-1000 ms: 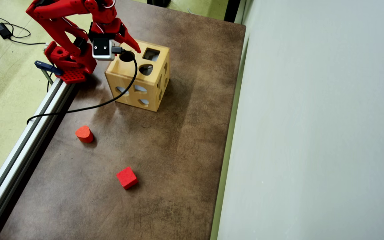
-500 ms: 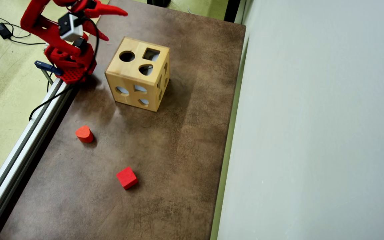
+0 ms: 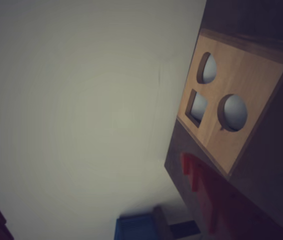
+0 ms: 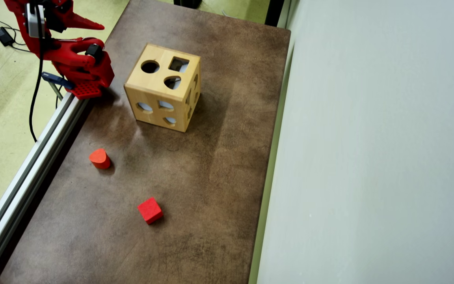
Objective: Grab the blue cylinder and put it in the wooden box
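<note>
Two red blocks, a cube (image 4: 150,210) and a rounded one (image 4: 99,158), are the only loose pieces on the brown bench (image 4: 211,177). The blue cylinder shows nowhere on it. Judging by that, it probably lies inside the wooden box (image 4: 148,85), hidden from both cameras. A blue patch at the bottom edge of the wrist view is too dim to name.

The pincer (image 4: 95,27) hangs off the bench's far left corner, over the arm's base, and points toward the box. It is wide open, though only one finger reads clearly from above; nothing is seen in it.

In the overhead view the box lies to the pincer's right and a little nearer the camera. It stands near the bench's far edge, its round hole at the top corner closest to the arm. The wrist view shows that holed top face (image 3: 241,70) from the side.

The bench top is matt, mottled and flat. A metal rail (image 4: 26,173) runs along its left edge and a pale wall (image 4: 369,157) along its right, so room is ample
</note>
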